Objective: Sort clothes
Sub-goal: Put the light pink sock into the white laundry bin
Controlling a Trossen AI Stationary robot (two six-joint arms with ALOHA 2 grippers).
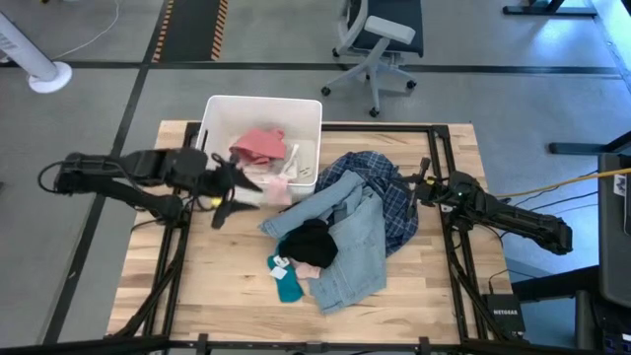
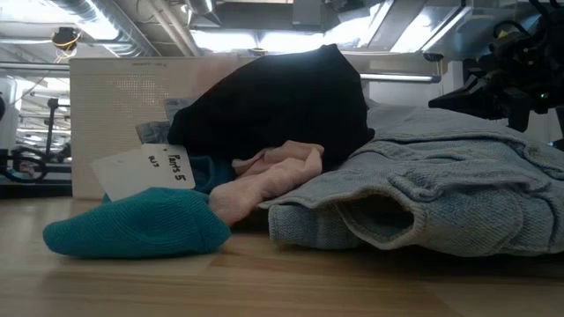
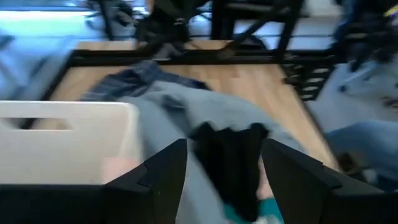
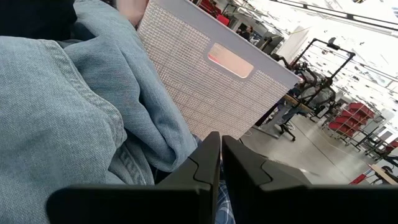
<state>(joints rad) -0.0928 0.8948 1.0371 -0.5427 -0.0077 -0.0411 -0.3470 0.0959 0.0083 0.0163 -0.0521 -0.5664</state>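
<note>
Clothes lie heaped on the wooden counter (image 1: 217, 286) between my two end effectors. Light blue denim (image 1: 350, 247) sprawls widest, faded and creased, with a dark blue plaid shirt (image 1: 389, 187) bunched under its far side, next to my right end effector (image 1: 426, 189). A small black piece (image 1: 311, 242) sits crumpled on top of the denim, and teal socks (image 1: 286, 281) (one carrying a white paper tag) lie on the bare wood at the heap's near edge, touching a pale pink scrap. A pink piece (image 1: 258, 144) rests inside the white bin (image 1: 219, 110), just beyond my left end effector (image 1: 237, 192).

My left end effector hovers at the bin's near corner, fingers (image 3: 163, 171) partly open and holding nothing. My right end effector's fingers (image 4: 208, 162) are pressed together, tips in the air above the plaid shirt; no cloth shows between them.
</note>
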